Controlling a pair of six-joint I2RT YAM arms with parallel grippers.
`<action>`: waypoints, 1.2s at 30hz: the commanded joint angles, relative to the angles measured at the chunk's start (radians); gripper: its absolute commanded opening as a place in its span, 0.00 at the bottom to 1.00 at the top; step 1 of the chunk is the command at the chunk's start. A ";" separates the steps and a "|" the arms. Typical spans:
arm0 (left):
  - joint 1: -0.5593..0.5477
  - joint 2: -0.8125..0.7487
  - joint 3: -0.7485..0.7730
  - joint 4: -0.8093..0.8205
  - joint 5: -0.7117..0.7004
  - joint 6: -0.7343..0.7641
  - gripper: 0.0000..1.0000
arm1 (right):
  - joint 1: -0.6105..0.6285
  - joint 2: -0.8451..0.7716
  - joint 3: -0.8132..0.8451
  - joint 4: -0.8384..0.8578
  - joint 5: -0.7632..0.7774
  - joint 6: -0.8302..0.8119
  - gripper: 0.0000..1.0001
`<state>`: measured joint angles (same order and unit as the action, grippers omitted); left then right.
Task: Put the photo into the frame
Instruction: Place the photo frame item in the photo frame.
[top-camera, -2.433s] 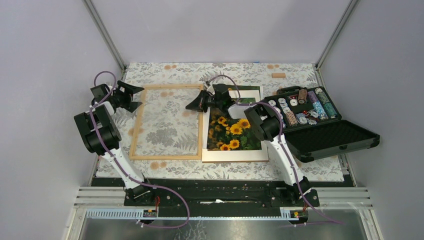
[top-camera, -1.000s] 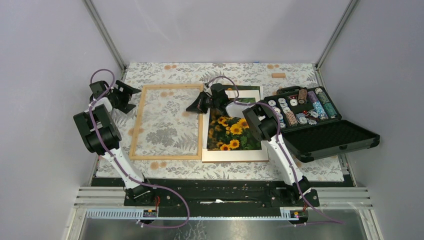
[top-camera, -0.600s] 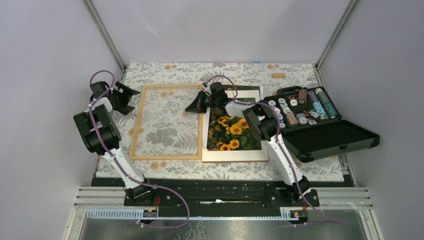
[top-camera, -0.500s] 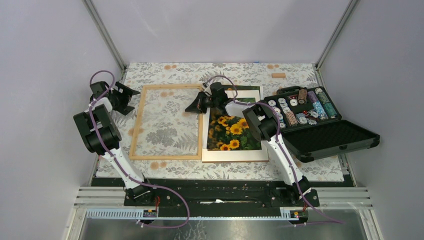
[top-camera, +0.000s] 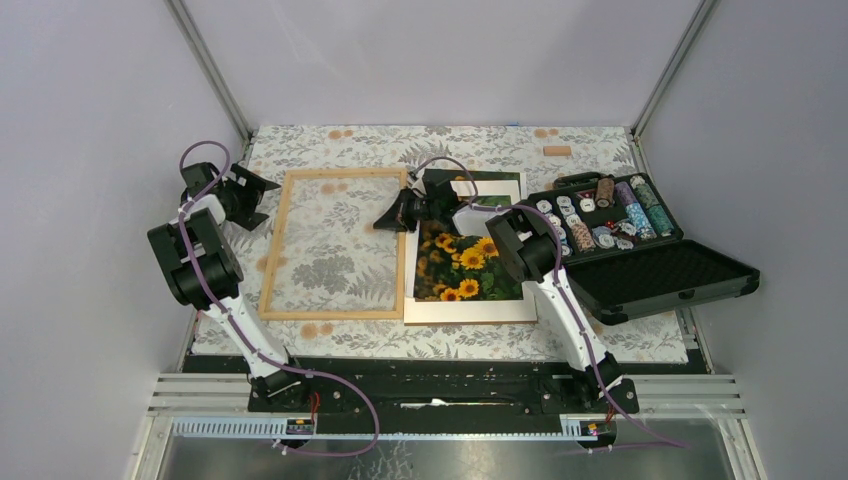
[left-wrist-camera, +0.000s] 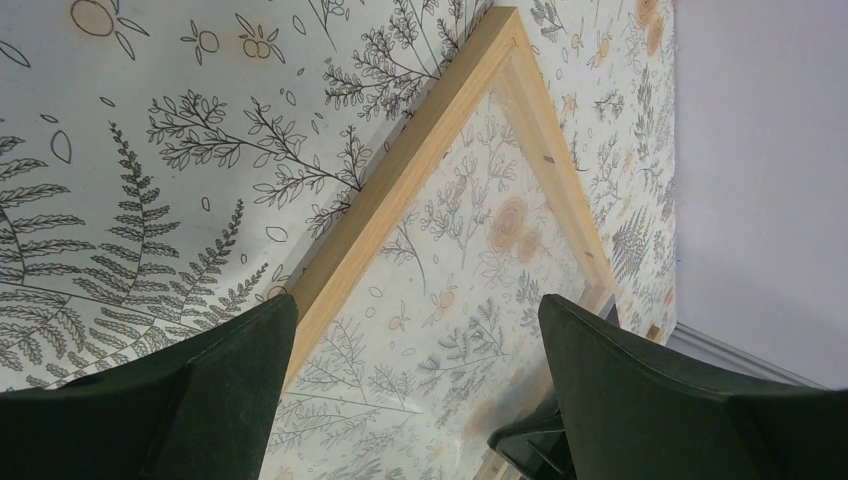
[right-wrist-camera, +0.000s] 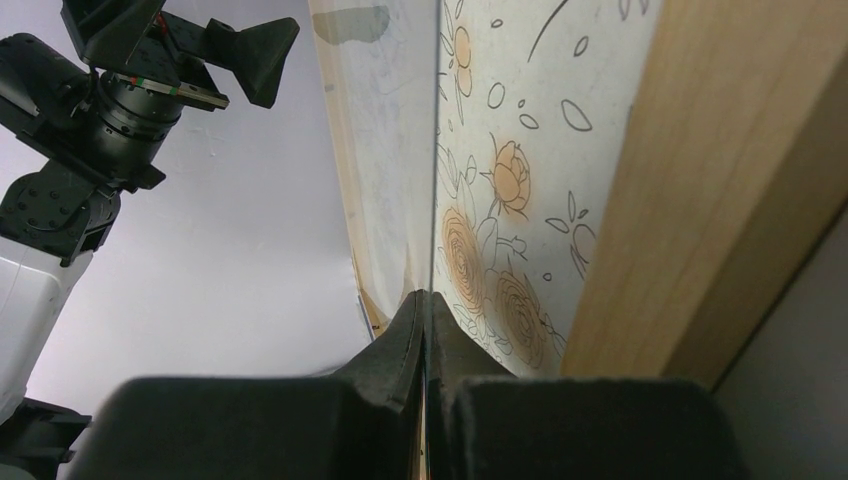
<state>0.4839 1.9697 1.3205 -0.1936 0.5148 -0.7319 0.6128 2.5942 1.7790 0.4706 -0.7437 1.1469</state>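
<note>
The photo (top-camera: 465, 265) lies flat just right of the frame (top-camera: 335, 314), so as I read it nothing is loaded yet. The photo has yet to be picked up and laid inside the frame. My right claw (top-camera: 387, 214) is clenched near the frame's far right corner, on what looks like its thin clear pane (right-wrist-camera: 437, 150). My left claw (top-camera: 262, 195) hangs released just beside the frame's far left corner. The desk (top-camera: 450, 145) wears a floral cloth. An open black case (top-camera: 660, 275) of chips sits right of the frame, beyond the photo, and plain grey walls close us in.
</note>
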 joint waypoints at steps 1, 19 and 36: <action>-0.003 -0.002 0.016 0.008 -0.015 0.011 0.96 | 0.003 -0.078 -0.023 0.005 0.005 -0.010 0.00; -0.007 -0.002 0.018 0.008 -0.009 0.009 0.96 | -0.005 -0.089 -0.018 -0.047 -0.030 -0.049 0.00; -0.008 0.009 0.018 0.008 -0.002 0.005 0.96 | -0.006 -0.059 0.021 -0.064 -0.061 -0.058 0.00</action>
<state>0.4789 1.9701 1.3205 -0.1936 0.5148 -0.7322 0.6056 2.5782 1.7657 0.4377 -0.7532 1.1175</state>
